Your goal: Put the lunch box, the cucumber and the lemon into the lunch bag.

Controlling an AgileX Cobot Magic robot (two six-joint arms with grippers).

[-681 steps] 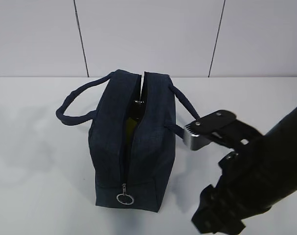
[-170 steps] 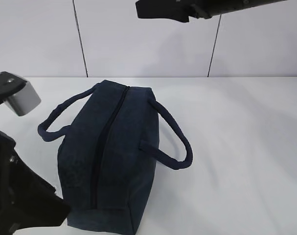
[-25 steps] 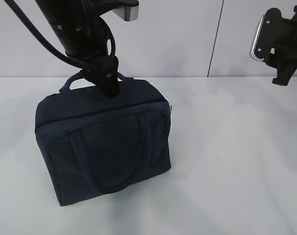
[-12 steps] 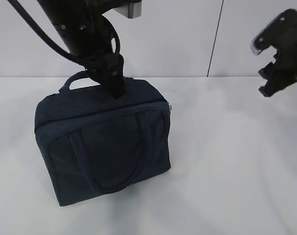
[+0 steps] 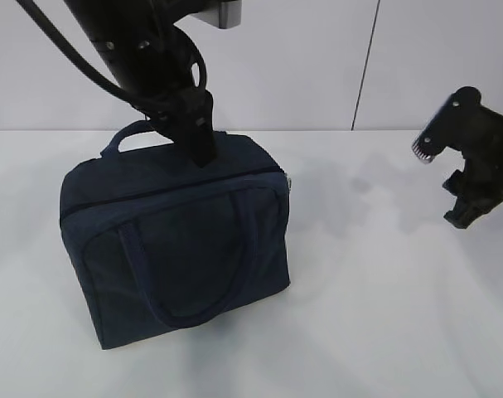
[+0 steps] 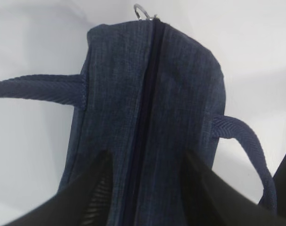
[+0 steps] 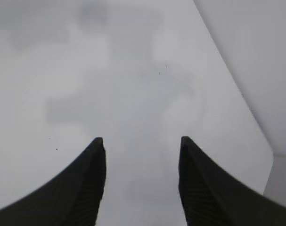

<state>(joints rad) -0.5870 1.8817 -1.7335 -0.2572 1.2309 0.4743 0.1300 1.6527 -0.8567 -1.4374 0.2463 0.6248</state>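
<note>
Bag (image 5: 175, 249) stands upright at left centre of the exterior frame, on the white worktop (image 5: 375, 315). Zip (image 6: 145, 113) runs closed along the top, ring pull (image 6: 142, 11) at the far end, top of the left wrist frame. Box, cucumber and lemon not visible anywhere; I judge they are inside, but the closed zip hides them.

My left pincer (image 6: 145, 188) is at the bag's top, one finger on each side of the zip line. Whether the tips touch the fabric I cannot tell. My right pincer (image 7: 142, 179) is apart and empty, over bare worktop at the right of the exterior frame, well clear of the bag.

Handling, as judged: soft woven fabric, walls give under pressure, not slippery, not fragile. Loaded, it probably has some weight and would sag if pinched by a wall. Best holds: near handle (image 5: 185, 274) lying against the front face, or the far handle (image 5: 127, 137) standing behind the top; the webbing is stiff enough to clamp.

Worktop plain, flat and matte. Pale panelled wall (image 5: 317, 58) behind. Ample free room to the right.
</note>
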